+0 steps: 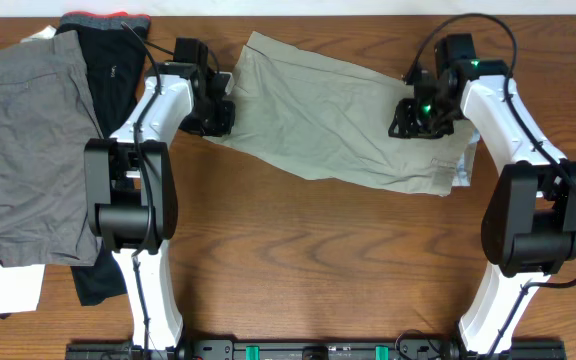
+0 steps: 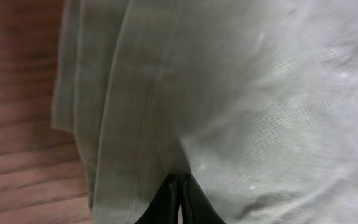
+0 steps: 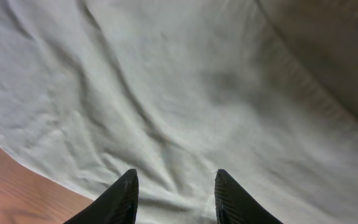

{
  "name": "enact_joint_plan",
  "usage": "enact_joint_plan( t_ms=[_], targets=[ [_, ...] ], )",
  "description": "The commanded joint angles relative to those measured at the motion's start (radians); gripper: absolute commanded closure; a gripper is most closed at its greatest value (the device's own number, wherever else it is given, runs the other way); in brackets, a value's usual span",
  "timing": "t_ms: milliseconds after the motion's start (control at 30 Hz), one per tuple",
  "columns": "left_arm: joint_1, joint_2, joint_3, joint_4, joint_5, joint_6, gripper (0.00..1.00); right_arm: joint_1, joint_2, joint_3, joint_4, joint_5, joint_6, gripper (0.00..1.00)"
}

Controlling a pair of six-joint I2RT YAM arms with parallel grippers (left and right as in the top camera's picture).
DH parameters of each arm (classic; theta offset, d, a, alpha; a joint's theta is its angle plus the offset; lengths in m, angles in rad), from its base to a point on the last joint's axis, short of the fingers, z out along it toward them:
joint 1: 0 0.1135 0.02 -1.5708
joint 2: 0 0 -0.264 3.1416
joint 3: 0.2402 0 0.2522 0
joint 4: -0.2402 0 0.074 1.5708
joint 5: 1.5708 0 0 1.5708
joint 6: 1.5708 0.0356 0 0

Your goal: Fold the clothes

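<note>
Left gripper (image 2: pixel 179 204), its black fingers pressed together, pinches the left hem of the light khaki-beige cotton shorts (image 1: pixel 338 125). They lie folded and wrinkled along the far edge of the brown wooden table (image 1: pixel 318 260), slanting toward its right edge. Right gripper (image 3: pixel 176 186) hangs over the shorts' right part with jaws partly apart, holding nothing. The shorts are already folded in half lengthwise; one side is gripped, the other not yet. Next, the right fingers need to close on a matching edge so both sides can lift together
</note>
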Motion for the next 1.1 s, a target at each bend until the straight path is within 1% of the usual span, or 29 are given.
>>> enact_joint_plan(
  t_ms=[0, 100, 200, 433, 633, 767, 833, 1067],
  targets=[
    [0.0, 0.026, -0.031, 0.001, -0.009, -0.029, 0.94, -0.009, 0.003, 0.037, -0.008, 0.006, -0.008, 0.6],
    [0.0, 0.026, -0.052, -0.006, -0.056, -0.069, 0.94, -0.014, 0.003, 0.039, -0.008, 0.006, -0.008, 0.59],
    [0.0, 0.026, -0.058, -0.051, -0.095, -0.103, 0.94, -0.024, 0.003, 0.039, -0.011, 0.006, -0.008, 0.57],
    [0.0, 0.026, -0.058, -0.18, -0.096, -0.178, 0.94, -0.046, 0.003, 0.039, -0.012, 0.006, -0.016, 0.54],
    [0.0, 0.026, -0.058, -0.33, -0.096, -0.195, 0.95, -0.048, 0.003, 0.039, -0.008, 0.014, -0.024, 0.51],
    [0.0, 0.026, -0.058, -0.424, -0.095, -0.238, 0.94, -0.048, 0.003, 0.039, -0.008, 0.015, -0.035, 0.49],
    [-0.001, 0.026, -0.058, -0.456, -0.09, -0.262, 0.94, -0.048, 0.003, 0.039, -0.005, 0.015, -0.043, 0.48],
    [-0.002, 0.026, -0.058, -0.521, -0.08, -0.265, 0.94, -0.049, 0.003, 0.039, -0.011, 0.063, -0.049, 0.43]
  ],
)
